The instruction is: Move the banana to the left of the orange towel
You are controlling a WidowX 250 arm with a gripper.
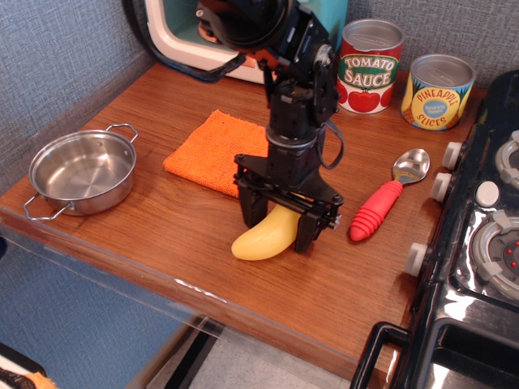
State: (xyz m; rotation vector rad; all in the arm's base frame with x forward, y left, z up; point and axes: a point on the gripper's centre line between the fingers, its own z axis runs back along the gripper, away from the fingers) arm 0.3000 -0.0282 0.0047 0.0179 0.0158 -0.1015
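Gripper [278, 230] low over the wooden counter [162, 235], jaws spread and straddling the banana [261, 237], one finger on each side of its upper half. Not yet pinched, as far as can be told; contact between pads and yellow plastic hard to judge from this angle, with the near finger partly masking the fruit. Banana lying flat near the front of the counter, stem end hidden under the wrist, blunt end poking out toward the front-left. Just behind it, the orange towel [215, 150], partly covered by the arm. Further left, a steel pot [81, 172]; to the right, a red-handled spoon [386, 199]; at the back, a tomato sauce can [370, 65] and a pineapple slices can [438, 91].

Step in hand, by judgement: the grasp. Best done by closing squarely across the plump middle, since glossy curved plastic likely to squirt out of an off-centre pinch. Then a clear lift before travelling, high enough not to drag the cloth, and a set-down in the bare gap between towel and pot, short of the pot's handle.
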